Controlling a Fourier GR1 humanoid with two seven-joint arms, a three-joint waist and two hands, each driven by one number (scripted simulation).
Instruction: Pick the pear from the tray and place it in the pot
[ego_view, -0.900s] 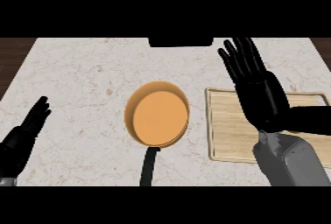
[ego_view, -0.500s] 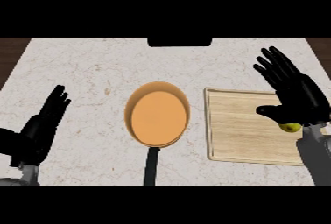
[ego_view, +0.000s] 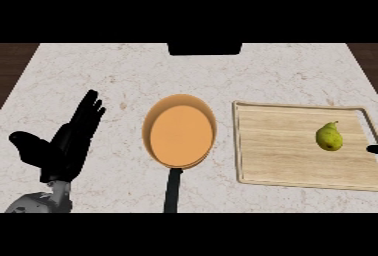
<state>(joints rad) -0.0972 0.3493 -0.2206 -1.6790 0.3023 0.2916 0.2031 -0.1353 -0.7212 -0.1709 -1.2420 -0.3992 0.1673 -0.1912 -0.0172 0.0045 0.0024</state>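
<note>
Pear (ego_view: 329, 136) lying on the wooden tray (ego_view: 280, 150), near the tray's right edge, stem toward the far side, untouched. Right hand (ego_view: 373, 148): only a dark tip shows at the tray's right edge; whether its fingers are spread or curled cannot be told. A good pick would probably close around the pear's wide lower body. Orange pot (ego_view: 180, 131) sits just left of the tray, mid-counter, its black handle (ego_view: 173, 190) pointing to the near edge; nothing lies between. Left hand (ego_view: 68, 141) rests open, fingers straight, holding nothing, near the counter's left edge.
</note>
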